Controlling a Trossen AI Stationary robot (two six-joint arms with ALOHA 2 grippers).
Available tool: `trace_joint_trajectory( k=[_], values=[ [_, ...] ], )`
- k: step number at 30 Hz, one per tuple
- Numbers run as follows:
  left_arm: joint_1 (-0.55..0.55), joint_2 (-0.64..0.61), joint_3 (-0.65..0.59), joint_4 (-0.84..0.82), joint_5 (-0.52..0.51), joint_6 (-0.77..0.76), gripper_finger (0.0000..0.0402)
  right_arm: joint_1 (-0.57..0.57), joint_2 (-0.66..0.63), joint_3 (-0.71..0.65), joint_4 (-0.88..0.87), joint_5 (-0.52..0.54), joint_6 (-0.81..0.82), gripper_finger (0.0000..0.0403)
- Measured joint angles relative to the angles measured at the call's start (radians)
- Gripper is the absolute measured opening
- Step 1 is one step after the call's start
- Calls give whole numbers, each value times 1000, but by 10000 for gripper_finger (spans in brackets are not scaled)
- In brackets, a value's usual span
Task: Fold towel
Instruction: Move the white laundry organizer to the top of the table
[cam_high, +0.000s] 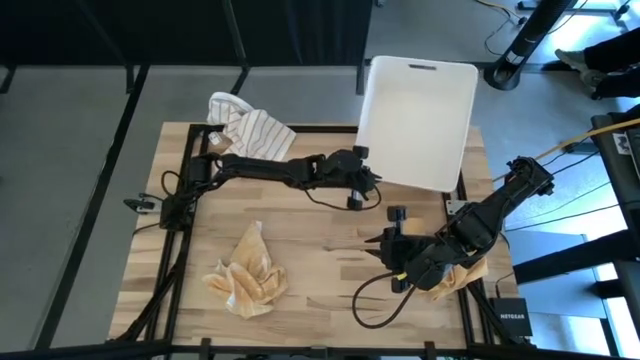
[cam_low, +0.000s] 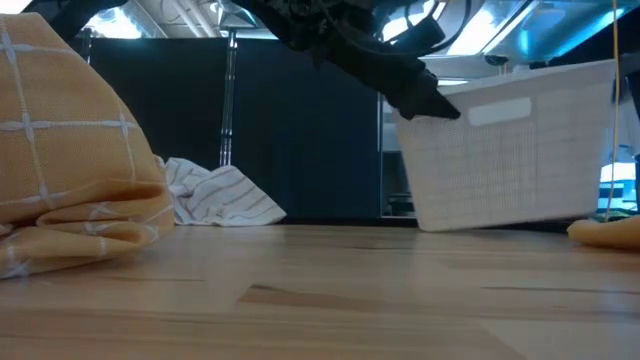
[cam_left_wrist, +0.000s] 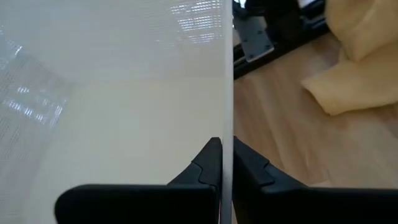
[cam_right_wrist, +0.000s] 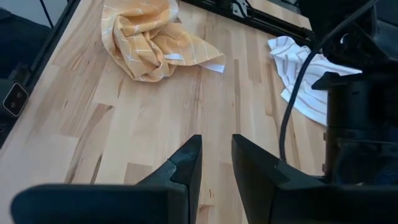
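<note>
Wooden table (cam_high: 320, 250), orange towel (cam_high: 245, 275) apart from jaws

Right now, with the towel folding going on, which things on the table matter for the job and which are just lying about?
Part of the job:
- orange checked towel, crumpled on the wooden table
- striped white towel, bunched at the far edge
- left gripper, fingers shut on the white basket
- right gripper, holding nothing

Lying about:
- another orange cloth under the right arm
- small black box

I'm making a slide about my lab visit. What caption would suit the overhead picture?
Left gripper pinches the rim of a white basket while two crumpled towels wait on the table.
</note>
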Motion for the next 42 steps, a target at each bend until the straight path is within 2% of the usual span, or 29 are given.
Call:
trace_joint_trajectory(
  k=[5, 10, 17, 24, 29, 32, 37, 42],
  values=[
    [-6, 0, 0, -13, 5, -14, 14, 0, 0, 0, 1, 0, 0, 90],
    [-49, -1, 11, -111, 35, -14, 4, 0, 0, 0, 1, 0, 0, 90],
    [-87, -3, 79, -152, 50, -123, 13, 0, 0, 0, -14, 0, 23, 90],
    [-69, -3, 85, -135, 22, -163, 15, 0, 0, 0, -16, 0, 47, 90],
    [-43, -3, 85, -135, 41, -183, 18, 0, 0, 0, -16, 0, 48, 90],
    [-36, -1, 85, -143, 57, -180, 43, 0, 0, 0, -16, 0, 48, 90],
    [-42, -1, 87, -147, 58, -198, 113, 0, 0, 0, -17, -5, 53, 90],
    [-71, 2, 153, -239, 53, -165, 163, 0, 0, 0, -31, -8, 53, 90]
  ],
)
